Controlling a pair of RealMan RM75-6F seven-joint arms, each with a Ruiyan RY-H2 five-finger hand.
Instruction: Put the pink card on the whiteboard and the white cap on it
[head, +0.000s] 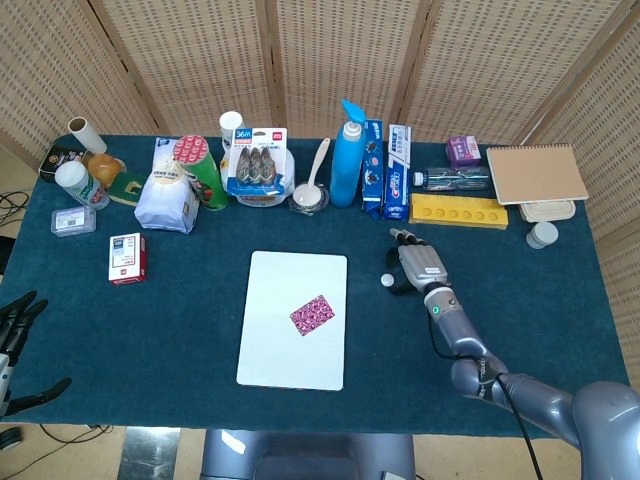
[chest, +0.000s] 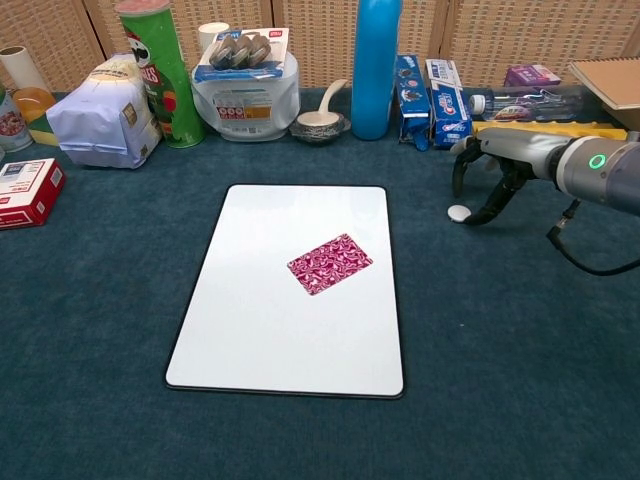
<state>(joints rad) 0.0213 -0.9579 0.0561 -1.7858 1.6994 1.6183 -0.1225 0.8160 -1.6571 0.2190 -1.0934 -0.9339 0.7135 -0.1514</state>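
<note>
Lying flat, patterned pink card (chest: 330, 264) on glossy rectangular whiteboard (chest: 250, 330)

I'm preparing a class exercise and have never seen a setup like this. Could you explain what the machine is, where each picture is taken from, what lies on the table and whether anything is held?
It is a two-armed robot with mechanical hands. One picture looks down from its head, the other forward from its chest. On the table lies a whiteboard with a pink card on it. The right hand is right beside a small white cap; it does not grip it. The left hand hangs at the table's edge.
</note>
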